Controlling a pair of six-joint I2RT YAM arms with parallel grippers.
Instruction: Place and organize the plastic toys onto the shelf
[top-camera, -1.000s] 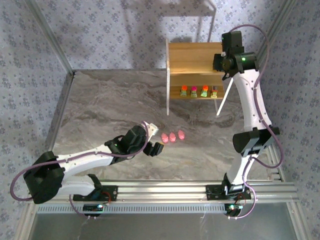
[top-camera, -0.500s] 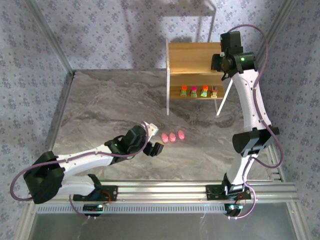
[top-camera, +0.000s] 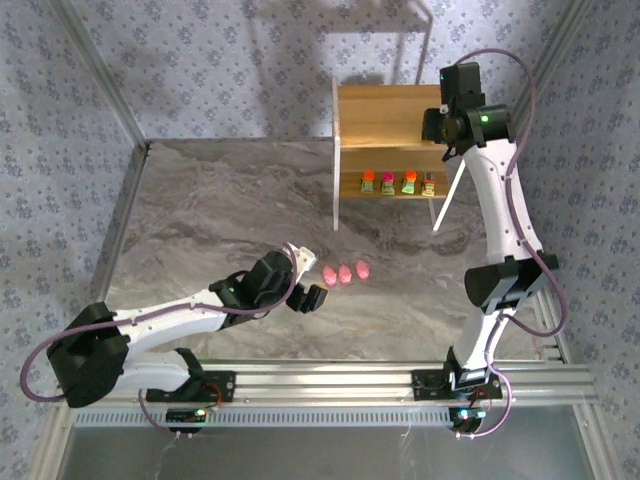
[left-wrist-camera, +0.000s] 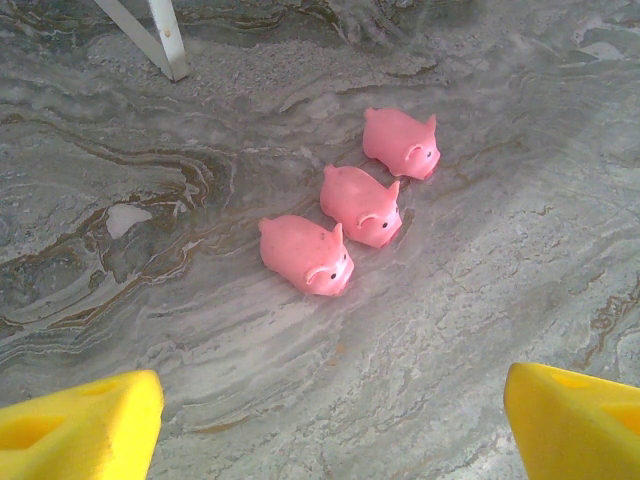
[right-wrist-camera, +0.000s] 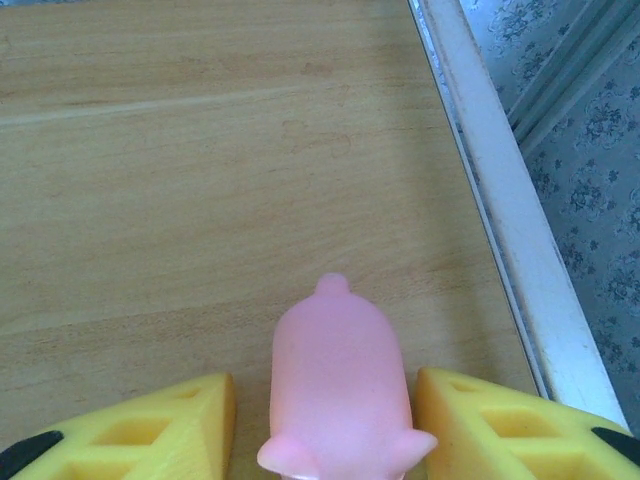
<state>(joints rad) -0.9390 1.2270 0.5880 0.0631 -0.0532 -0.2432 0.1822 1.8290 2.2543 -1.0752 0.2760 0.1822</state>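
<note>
1. My left gripper (left-wrist-camera: 330, 425) hovers open over the counter (left-wrist-camera: 520, 250); three pink pigs (left-wrist-camera: 360, 205) lie in a row just ahead of it.
2. My right gripper (right-wrist-camera: 325, 420) is open over the shelf (right-wrist-camera: 200, 150) top board, with one pink pig (right-wrist-camera: 338, 370) sitting loose between its fingers.

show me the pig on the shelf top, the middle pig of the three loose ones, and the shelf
pig on the shelf top (right-wrist-camera: 335, 380), right wrist view, middle of its back
middle pig of the three (left-wrist-camera: 360, 203), left wrist view, its back
shelf (top-camera: 385, 113), top external view, bare part of its top board
</note>
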